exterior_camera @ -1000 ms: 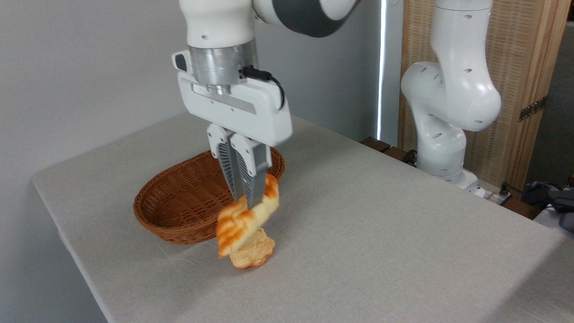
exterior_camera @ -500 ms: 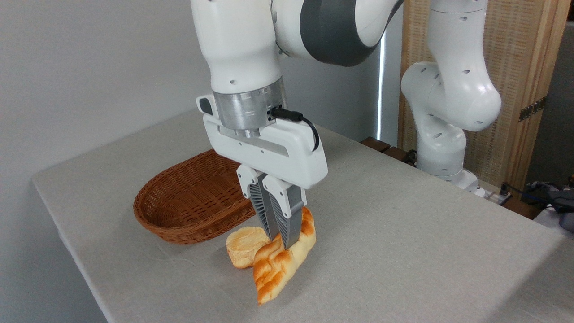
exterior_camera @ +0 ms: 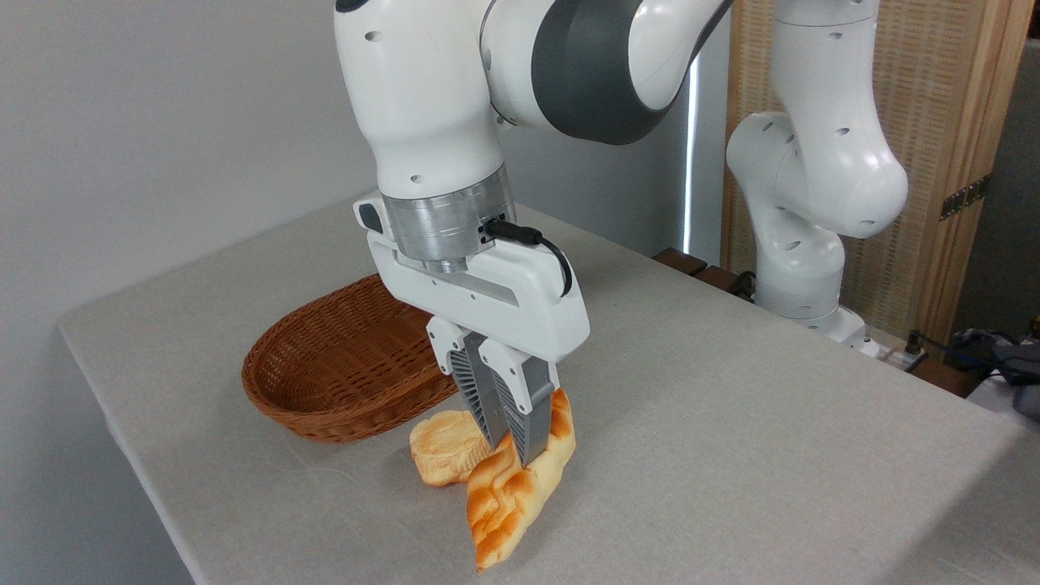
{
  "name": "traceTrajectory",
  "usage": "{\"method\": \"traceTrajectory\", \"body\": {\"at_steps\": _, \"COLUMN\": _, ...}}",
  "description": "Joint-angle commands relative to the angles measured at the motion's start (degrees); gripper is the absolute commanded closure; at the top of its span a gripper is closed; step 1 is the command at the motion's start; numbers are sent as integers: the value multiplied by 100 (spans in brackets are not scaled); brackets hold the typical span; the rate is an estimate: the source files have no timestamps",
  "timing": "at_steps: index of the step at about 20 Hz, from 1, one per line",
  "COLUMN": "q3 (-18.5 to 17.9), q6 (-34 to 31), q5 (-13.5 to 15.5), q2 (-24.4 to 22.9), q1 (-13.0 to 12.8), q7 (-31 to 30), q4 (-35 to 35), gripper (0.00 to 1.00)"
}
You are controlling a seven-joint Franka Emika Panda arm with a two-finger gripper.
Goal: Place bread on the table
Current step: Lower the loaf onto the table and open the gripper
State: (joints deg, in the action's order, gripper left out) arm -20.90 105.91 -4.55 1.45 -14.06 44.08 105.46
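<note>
The braided golden-orange bread (exterior_camera: 512, 496) hangs tilted, its lower pointed end touching or almost touching the grey table (exterior_camera: 731, 455) near the front edge. My gripper (exterior_camera: 516, 455) is part open around the loaf's middle, fingers pointing down. The loaf's upper end shows behind the fingers. It sits just right of the basket and beside the pale bun.
A brown wicker basket (exterior_camera: 341, 378), with nothing seen inside, stands to the left of the gripper. A pale round scalloped bun (exterior_camera: 443, 457) lies on the cloth, touching or nearly touching the loaf. The table's front-left edge is close. A second white robot arm (exterior_camera: 812, 179) stands at the back right.
The gripper carried the loaf from above the basket's rim rightward and down to the table beside the bun. In the last half second it sank only slightly.
</note>
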Motion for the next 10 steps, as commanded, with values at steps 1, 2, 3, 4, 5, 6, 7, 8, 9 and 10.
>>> {"method": "traceTrajectory", "body": {"at_steps": 1, "q3": -81, "q6": 43, "q5": -90, "q2": -22, "q1": -71, "q7": 75, "q4": -8, "gripper": 39}}
{"method": "traceTrajectory", "body": {"at_steps": 2, "q3": -81, "q6": 43, "q5": -90, "q2": -22, "q1": -71, "q7": 75, "q4": -8, "gripper": 37}}
{"method": "traceTrajectory", "body": {"at_steps": 3, "q3": -81, "q6": 35, "q5": -82, "q2": -22, "q1": -71, "q7": 75, "q4": -8, "gripper": 33}}
{"method": "traceTrajectory", "body": {"at_steps": 4, "q3": -81, "q6": 43, "q5": -90, "q2": -22, "q1": -71, "q7": 75, "q4": -8, "gripper": 28}}
{"method": "traceTrajectory", "body": {"at_steps": 5, "q3": -73, "q6": 35, "q5": -82, "q2": -22, "q1": -80, "q7": 75, "q4": -8, "gripper": 26}}
{"method": "traceTrajectory", "body": {"at_steps": 6, "q3": -73, "q6": 35, "q5": -90, "q2": -22, "q1": -71, "q7": 75, "q4": -8, "gripper": 25}}
{"method": "traceTrajectory", "body": {"at_steps": 7, "q3": -73, "q6": 43, "q5": -90, "q2": -22, "q1": -71, "q7": 75, "q4": -8, "gripper": 20}}
{"method": "traceTrajectory", "body": {"at_steps": 8, "q3": -73, "q6": 43, "q5": -82, "q2": -22, "q1": -71, "q7": 75, "q4": -8, "gripper": 14}}
{"method": "traceTrajectory", "body": {"at_steps": 9, "q3": -81, "q6": 43, "q5": -82, "q2": -22, "q1": -71, "q7": 75, "q4": -8, "gripper": 8}}
{"method": "traceTrajectory", "body": {"at_steps": 10, "q3": -73, "q6": 43, "q5": -82, "q2": -22, "q1": -80, "q7": 75, "q4": -8, "gripper": 2}}
